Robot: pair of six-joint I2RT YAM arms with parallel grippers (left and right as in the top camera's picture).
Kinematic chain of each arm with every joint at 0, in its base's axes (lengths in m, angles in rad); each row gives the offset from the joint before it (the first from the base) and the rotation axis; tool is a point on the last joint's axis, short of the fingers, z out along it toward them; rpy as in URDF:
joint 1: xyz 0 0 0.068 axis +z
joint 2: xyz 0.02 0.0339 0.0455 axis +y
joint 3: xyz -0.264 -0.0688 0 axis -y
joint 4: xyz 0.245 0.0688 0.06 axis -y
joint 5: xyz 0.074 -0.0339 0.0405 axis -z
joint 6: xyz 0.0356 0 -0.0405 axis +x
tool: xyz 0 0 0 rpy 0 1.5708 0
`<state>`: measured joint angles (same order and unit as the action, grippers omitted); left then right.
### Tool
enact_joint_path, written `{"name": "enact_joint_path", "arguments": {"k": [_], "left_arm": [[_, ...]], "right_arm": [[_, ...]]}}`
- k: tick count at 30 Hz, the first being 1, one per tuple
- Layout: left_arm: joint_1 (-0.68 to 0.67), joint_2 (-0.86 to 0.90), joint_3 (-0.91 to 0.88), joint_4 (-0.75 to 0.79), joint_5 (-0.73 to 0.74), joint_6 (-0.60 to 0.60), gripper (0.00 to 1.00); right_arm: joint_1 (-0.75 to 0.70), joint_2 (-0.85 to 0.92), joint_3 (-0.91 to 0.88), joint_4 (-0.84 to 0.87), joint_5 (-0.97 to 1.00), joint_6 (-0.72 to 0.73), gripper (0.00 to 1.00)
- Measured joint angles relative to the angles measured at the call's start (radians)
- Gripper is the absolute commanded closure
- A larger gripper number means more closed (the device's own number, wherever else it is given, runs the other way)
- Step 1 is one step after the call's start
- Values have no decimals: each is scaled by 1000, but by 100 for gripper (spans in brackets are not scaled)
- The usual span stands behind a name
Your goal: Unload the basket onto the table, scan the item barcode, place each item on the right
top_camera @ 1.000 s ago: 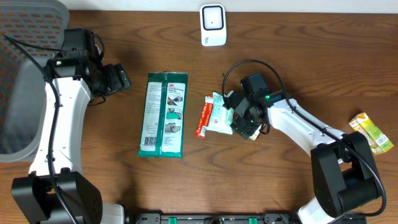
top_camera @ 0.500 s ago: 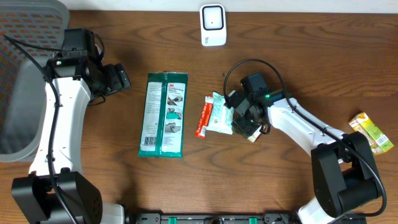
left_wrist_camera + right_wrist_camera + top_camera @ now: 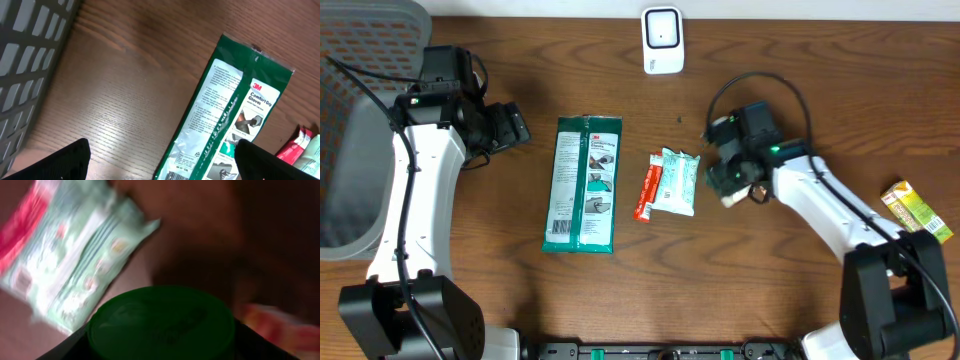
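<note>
Right gripper point(image 3: 732, 178) pinches the round green-lidded item point(image 3: 161, 322) — probably rigid, smooth, light — best held by its sides. Left gripper point(image 3: 515, 127) is spread wide.

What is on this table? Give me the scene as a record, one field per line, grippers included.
scanner: white, far edge, centre
glove pack: green, lying flat, left of centre
small packet: mint and red, flat, right of the glove pack, apart from it
carton: yellow-green, near the right edge
basket: grey, at the left
left gripper: open, empty, between basket and glove pack
right gripper: just right of the small packet; open or shut unclear
</note>
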<state>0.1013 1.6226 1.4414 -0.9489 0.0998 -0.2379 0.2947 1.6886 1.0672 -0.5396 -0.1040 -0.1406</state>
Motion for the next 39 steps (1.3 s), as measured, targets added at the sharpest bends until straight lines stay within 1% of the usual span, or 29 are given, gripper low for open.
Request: {"name": "enact_joint_path", "arguments": {"k": [6, 11, 14, 16, 17, 18, 21, 22, 23, 25, 27, 29, 34, 39], "left_arm": [[0, 0, 0, 0, 0, 0, 7], [0, 0, 0, 0, 0, 0, 7], [0, 0, 0, 0, 0, 0, 8], [0, 0, 0, 0, 0, 0, 8], [0, 0, 0, 0, 0, 0, 8], [0, 0, 0, 0, 0, 0, 8], [0, 0, 0, 0, 0, 0, 8], [0, 0, 0, 1, 0, 0, 8], [0, 0, 0, 0, 0, 0, 8], [0, 0, 0, 0, 0, 0, 8], [0, 0, 0, 0, 0, 0, 8], [0, 0, 0, 0, 0, 0, 8], [0, 0, 0, 0, 0, 0, 8], [0, 0, 0, 0, 0, 0, 8]], "right_arm": [[-94, -61, 1, 159, -9, 201, 57], [-98, -106, 3, 288, -3, 315, 57], [-85, -114, 3, 339, 27, 381, 57], [-73, -114, -14, 401, 56, 424, 57], [-60, -115, -40, 462, 80, 453, 57], [-52, -116, -52, 485, 96, 465, 57], [2, -137, -150, 627, 179, 523, 55], [25, -151, -193, 684, 219, 540, 53], [55, -173, -244, 746, 268, 554, 48], [117, -218, -335, 864, 360, 555, 41], [171, -252, -409, 994, 442, 530, 41], [187, -262, -445, 1040, 470, 516, 40], [188, -254, -518, 1047, 484, 496, 41], [178, -230, -529, 1068, 472, 491, 41]]}}
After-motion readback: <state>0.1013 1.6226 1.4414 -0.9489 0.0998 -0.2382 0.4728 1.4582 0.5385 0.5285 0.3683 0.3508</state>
